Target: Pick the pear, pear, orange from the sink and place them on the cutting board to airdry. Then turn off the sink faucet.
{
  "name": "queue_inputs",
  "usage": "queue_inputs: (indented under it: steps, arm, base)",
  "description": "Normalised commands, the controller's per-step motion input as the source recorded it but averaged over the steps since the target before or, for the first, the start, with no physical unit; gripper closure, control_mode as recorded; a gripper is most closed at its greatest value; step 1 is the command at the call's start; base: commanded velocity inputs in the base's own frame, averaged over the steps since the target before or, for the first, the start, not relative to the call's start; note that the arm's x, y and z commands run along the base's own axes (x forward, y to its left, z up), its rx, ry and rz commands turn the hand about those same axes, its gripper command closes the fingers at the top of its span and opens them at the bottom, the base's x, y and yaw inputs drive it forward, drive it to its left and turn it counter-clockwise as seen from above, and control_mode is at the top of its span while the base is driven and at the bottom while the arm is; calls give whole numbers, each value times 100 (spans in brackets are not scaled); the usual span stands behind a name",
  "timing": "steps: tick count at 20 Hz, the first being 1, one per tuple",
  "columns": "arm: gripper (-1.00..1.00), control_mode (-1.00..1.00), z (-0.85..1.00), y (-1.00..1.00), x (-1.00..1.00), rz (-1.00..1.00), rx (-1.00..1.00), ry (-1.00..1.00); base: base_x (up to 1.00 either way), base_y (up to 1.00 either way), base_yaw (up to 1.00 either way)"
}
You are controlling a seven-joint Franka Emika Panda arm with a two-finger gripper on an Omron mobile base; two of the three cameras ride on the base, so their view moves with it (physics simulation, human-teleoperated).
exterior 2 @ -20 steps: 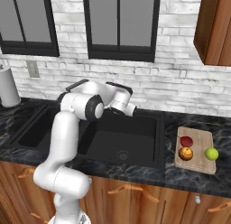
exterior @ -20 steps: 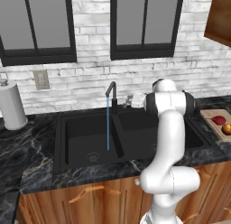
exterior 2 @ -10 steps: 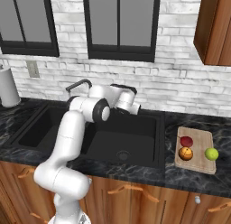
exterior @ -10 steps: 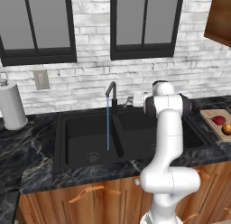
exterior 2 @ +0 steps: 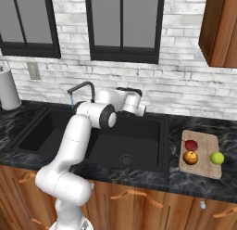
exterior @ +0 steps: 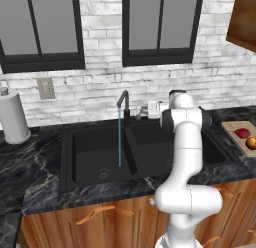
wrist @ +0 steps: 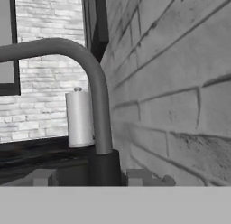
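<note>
Your gripper (exterior: pixel 143 111) is sitting at the sink faucet (exterior: pixel 123 105) base; you cannot tell how its jaws are standing. Water is running into the sink (exterior: pixel 90 157), and both pears (exterior 2: pixel 190 144) and the orange (exterior 2: pixel 190 156) are lying on the cutting board (exterior 2: pixel 203 168).

Soft, even rendered light; faint shadows inside the sink (exterior: pixel 100 152); no glare; the hand view looks slightly blurred throughout.

You have the sink (exterior 2: pixel 152 164) set in the tabletop (exterior 2: pixel 194 182), the sink faucet (exterior: pixel 123 106) behind its divider; right of it the cutting board (exterior 2: pixel 207 169) carries both pears (exterior 2: pixel 191 144) (exterior 2: pixel 216 157) and the orange (exterior 2: pixel 190 156); a paper-towel roll (exterior: pixel 13 117) stands far left.
</note>
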Motion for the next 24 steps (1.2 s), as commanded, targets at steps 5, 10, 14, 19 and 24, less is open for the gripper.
queue_inputs:
  steps: [5,10,14,19,24]
  arm:
    - [-100,-100,-60,4,19,3,0,-7]
    - [-100,-100,-48,35,39,4,0,-1]
    - [-100,-100,-40,54,50,4,0,0]
    - [-100,-100,-19,92,48,6,0,0]
    - [-100,-100,-17,100,61,7,0,0]
  base:
    - [0,0,0]
    - [0,0,0]
    - [0,0,0]
    - [0,0,0]
    - [0,0,0]
